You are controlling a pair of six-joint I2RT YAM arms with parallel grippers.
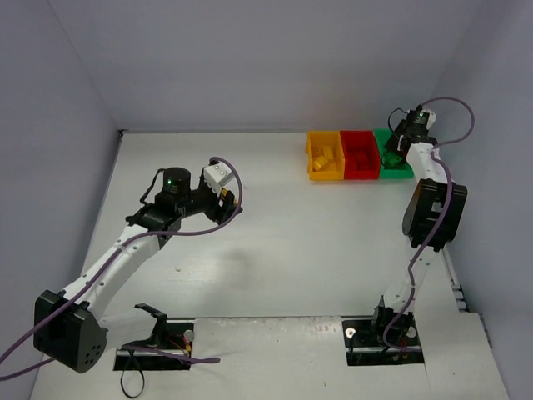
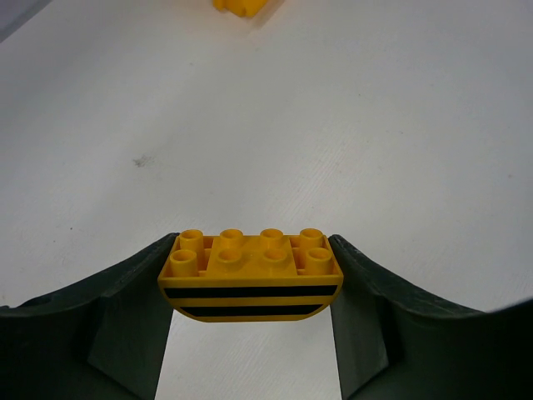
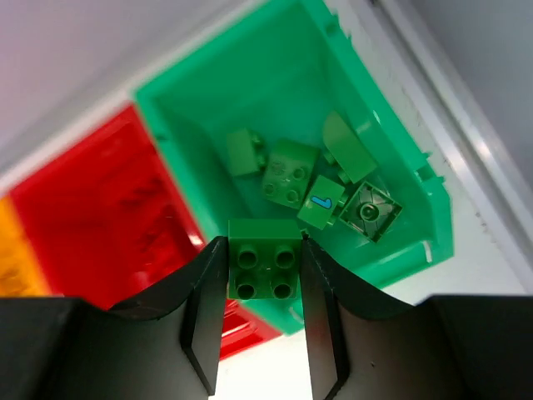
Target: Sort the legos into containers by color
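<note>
My left gripper (image 2: 250,279) is shut on a yellow lego (image 2: 250,273) with two black stripes, held above the white table; in the top view it (image 1: 223,198) is at centre left. My right gripper (image 3: 265,271) is shut on a green lego (image 3: 265,260) and holds it above the green container (image 3: 391,142), which holds several green legos. In the top view the right gripper (image 1: 398,143) is over the green container (image 1: 403,172). The red container (image 1: 360,154) and the yellow-orange container (image 1: 325,155), with yellow legos inside, stand beside it.
A yellow piece (image 2: 241,7) lies at the top edge of the left wrist view. The three containers stand in a row at the back right, near the table's right rim (image 3: 466,125). Walls enclose the table on three sides.
</note>
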